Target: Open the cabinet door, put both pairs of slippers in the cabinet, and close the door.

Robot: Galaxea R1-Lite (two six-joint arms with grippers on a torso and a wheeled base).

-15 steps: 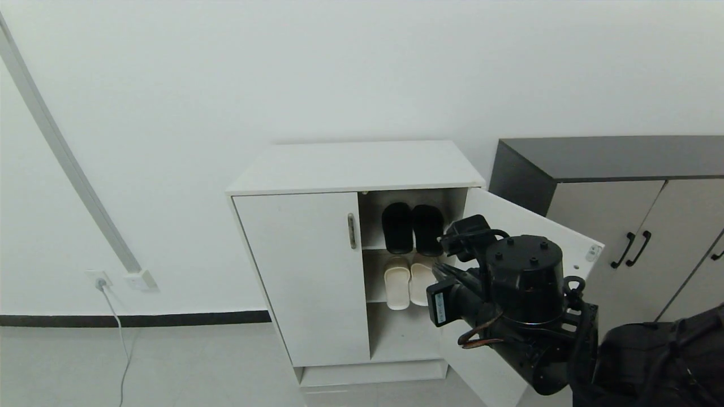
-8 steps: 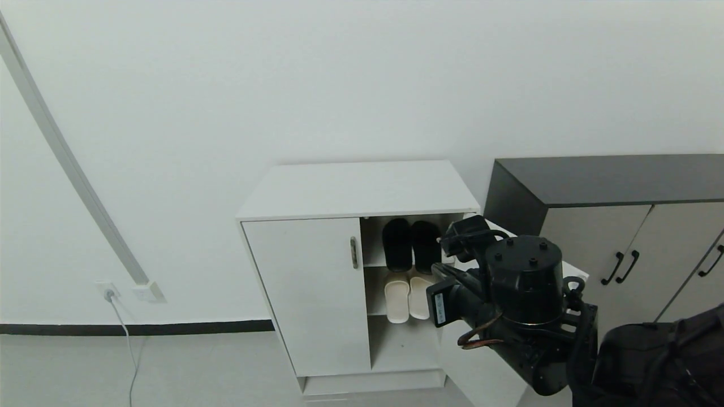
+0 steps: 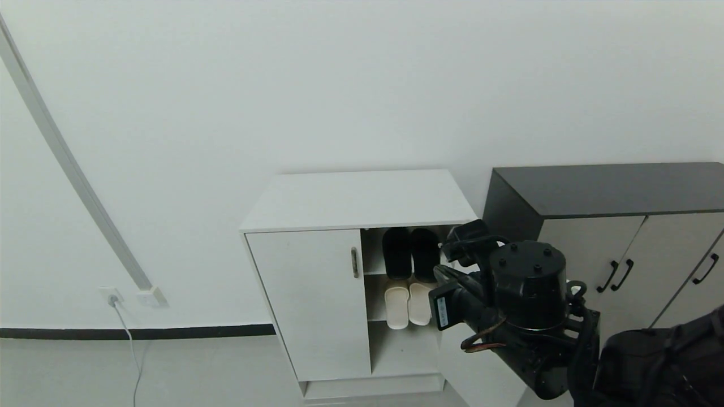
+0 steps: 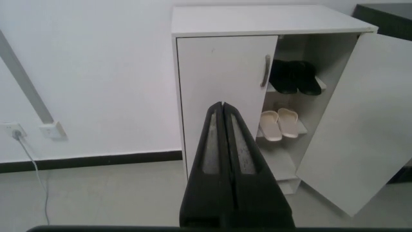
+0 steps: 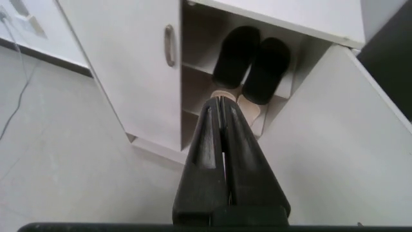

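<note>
The white cabinet (image 3: 356, 200) stands against the wall, left door shut and right door (image 4: 360, 122) swung open. A pair of black slippers (image 3: 410, 251) lies on the upper shelf and a pair of white slippers (image 3: 407, 305) on the shelf below. My right arm (image 3: 520, 294) is in front of the open door and hides most of it. The right gripper (image 5: 219, 106) is shut and empty, pointing at the open compartment just short of the white slippers (image 5: 254, 116). Farther back from the cabinet, the left gripper (image 4: 222, 113) is shut and empty.
A dark grey cabinet (image 3: 611, 192) with black handles stands close to the right of the open door. A wall socket with a hanging cable (image 3: 113, 297) and a slanted conduit (image 3: 68, 164) are on the left wall. Bare floor (image 4: 116, 193) lies before the cabinet.
The whole head picture has shifted: the cabinet now sits lower and looks smaller, so the camera moved. The right arm keeps its place in the picture. The slippers have not moved.
</note>
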